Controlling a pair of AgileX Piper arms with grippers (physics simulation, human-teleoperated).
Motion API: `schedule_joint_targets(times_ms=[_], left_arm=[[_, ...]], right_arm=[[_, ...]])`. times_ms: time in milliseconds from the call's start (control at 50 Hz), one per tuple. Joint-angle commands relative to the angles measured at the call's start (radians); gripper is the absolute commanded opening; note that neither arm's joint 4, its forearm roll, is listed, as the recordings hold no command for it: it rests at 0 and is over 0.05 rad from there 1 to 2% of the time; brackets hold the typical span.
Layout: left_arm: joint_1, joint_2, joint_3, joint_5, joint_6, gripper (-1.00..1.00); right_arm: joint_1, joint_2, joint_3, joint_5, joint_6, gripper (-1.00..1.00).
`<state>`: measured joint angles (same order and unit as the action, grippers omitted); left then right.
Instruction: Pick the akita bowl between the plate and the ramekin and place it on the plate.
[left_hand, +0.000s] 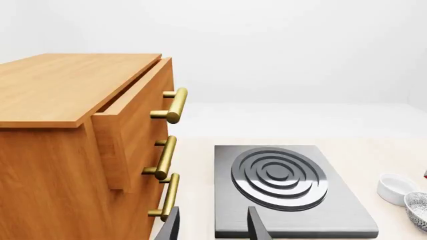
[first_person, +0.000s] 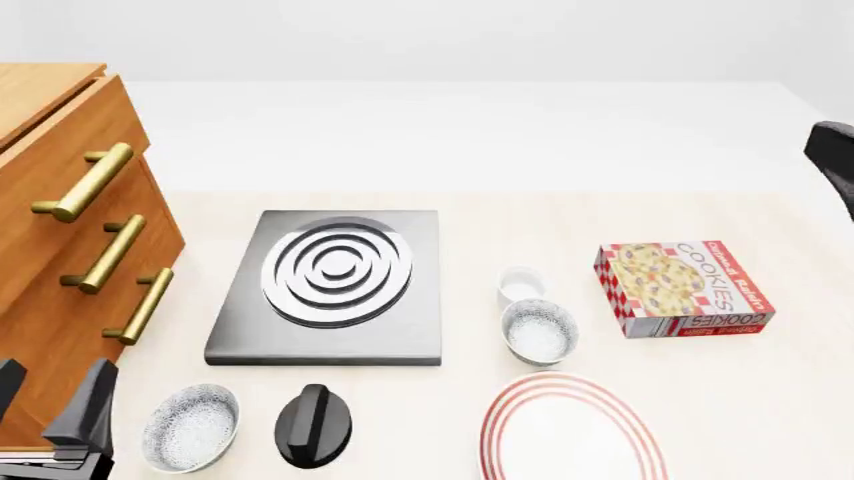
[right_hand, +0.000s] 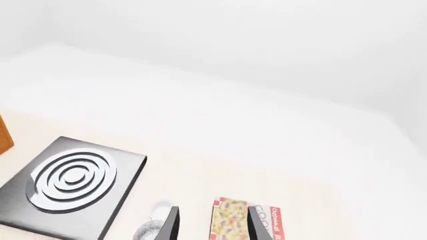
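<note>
The akita bowl (first_person: 538, 331), speckled white inside, sits on the table between the ramekin (first_person: 521, 285) behind it and the red-ringed plate (first_person: 571, 432) in front. In the left wrist view the ramekin (left_hand: 397, 188) and the bowl's rim (left_hand: 419, 210) show at the frame's edge. My left gripper (first_person: 47, 396) (left_hand: 213, 227) is open and empty at the near left, by the cabinet. My right gripper (right_hand: 212, 225) is open and empty, high above the table, with the bowl (right_hand: 148, 232) and ramekin (right_hand: 160, 209) beside one finger. No gripper touches the bowl.
A look-alike speckled bowl (first_person: 191, 427) and a black knob (first_person: 316, 425) lie at the near left. A stove plate (first_person: 334, 285) lies left of the ramekin, a cookies box (first_person: 683, 288) to its right. A wooden drawer cabinet (first_person: 67, 250) stands at the left. The right arm (first_person: 834, 165) shows at the right edge.
</note>
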<state>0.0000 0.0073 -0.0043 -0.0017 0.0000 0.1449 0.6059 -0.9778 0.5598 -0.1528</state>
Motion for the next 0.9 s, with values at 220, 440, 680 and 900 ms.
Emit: schedule_joint_targets(times_ms=[220, 440, 680, 900], left_arm=[[0.000, 0.000, 0.000, 0.000, 0.000, 1.00], [0.000, 0.000, 0.000, 0.000, 0.000, 1.00], [0.000, 0.000, 0.000, 0.000, 0.000, 1.00], [0.000, 0.000, 0.000, 0.000, 0.000, 1.00]], right_arm=[[0.069, 0.314, -0.356, 0.224, 0.083, 1.00], [0.054, 0.406, -0.480, 0.315, 0.085, 1.00], [0.100, 0.515, -0.507, 0.357, 0.187, 1.00], [0.143, 0.561, -0.516, 0.355, 0.215, 1.00]])
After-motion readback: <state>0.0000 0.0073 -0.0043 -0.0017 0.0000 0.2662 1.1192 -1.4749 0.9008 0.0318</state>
